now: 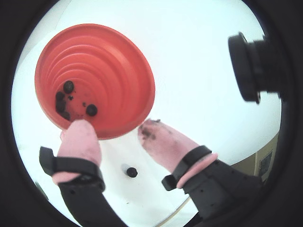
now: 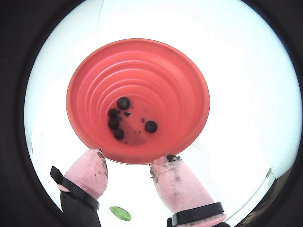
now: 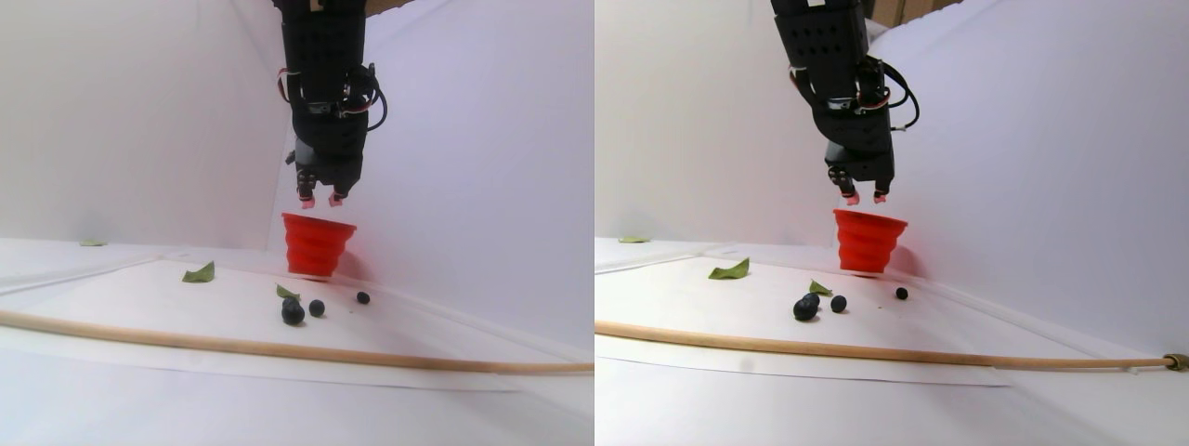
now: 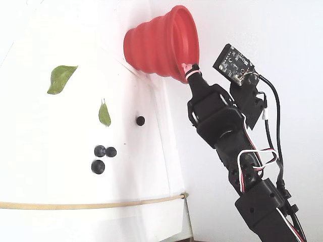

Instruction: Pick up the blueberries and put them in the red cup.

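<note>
Wrist view: pink-tipped gripper poised above red cup, fingers apart, nothing between them; several blueberries on cup floor; one loose berry on white table below fingers.

Other wrist view: cup centred, five berries inside; stained fingertips flank near rim; green leaf at bottom edge.

Stereo pair view: arm hangs over cup by white wall; four berries and two leaves lie on sheet, behind wooden stick.

Fixed view: gripper at cup rim; four berries lie apart from cup.
</note>
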Tool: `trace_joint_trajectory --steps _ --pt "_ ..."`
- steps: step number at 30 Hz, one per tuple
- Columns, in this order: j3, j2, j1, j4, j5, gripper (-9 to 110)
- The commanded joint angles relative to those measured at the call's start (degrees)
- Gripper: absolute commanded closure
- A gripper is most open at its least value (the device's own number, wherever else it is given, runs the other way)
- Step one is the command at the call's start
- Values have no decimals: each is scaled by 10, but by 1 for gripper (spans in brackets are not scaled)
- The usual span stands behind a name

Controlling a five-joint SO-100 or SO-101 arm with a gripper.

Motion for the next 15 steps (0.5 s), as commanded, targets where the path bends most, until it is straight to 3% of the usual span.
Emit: trace_joint_trajectory --steps 1,15 --pt "6 115 5 -25 -2 83" --pt "73 162 4 -31 3 83"
